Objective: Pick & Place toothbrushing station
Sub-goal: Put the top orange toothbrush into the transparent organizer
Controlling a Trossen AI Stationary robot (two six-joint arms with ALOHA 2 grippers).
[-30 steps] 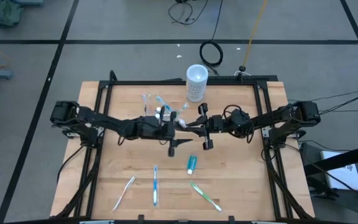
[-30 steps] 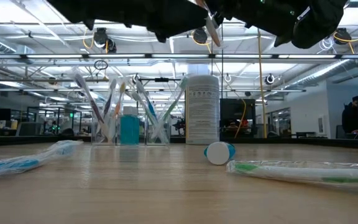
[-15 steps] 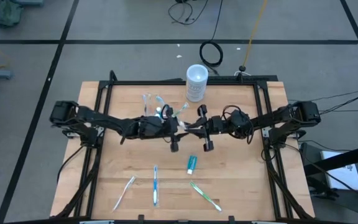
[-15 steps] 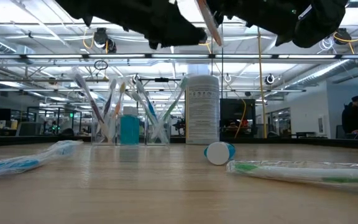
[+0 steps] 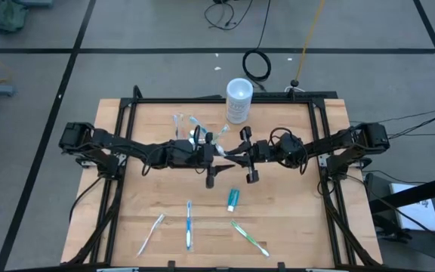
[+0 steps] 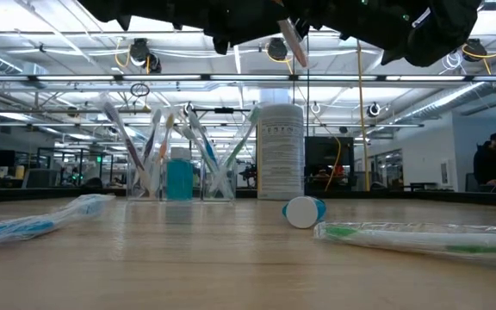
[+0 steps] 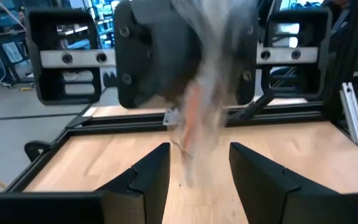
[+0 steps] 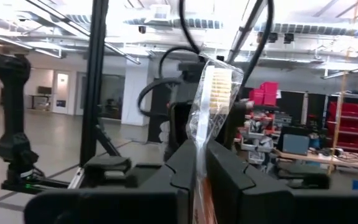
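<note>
Light wooden table (image 5: 293,219) on grey floor. Clear plastic toothbrushing station (image 5: 195,127) sits near the far edge, just beyond the left gripper (image 5: 216,151), jaws parted, empty. Right gripper (image 5: 232,155) pinches a wrapped toothbrush (image 8: 211,102).

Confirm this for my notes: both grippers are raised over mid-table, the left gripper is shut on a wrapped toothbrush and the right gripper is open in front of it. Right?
Not quite, the roles are swapped. The right wrist view shows the right gripper shut on the wrapped toothbrush; the left wrist view shows the left gripper open in front of it. Both are raised over mid-table.
</note>
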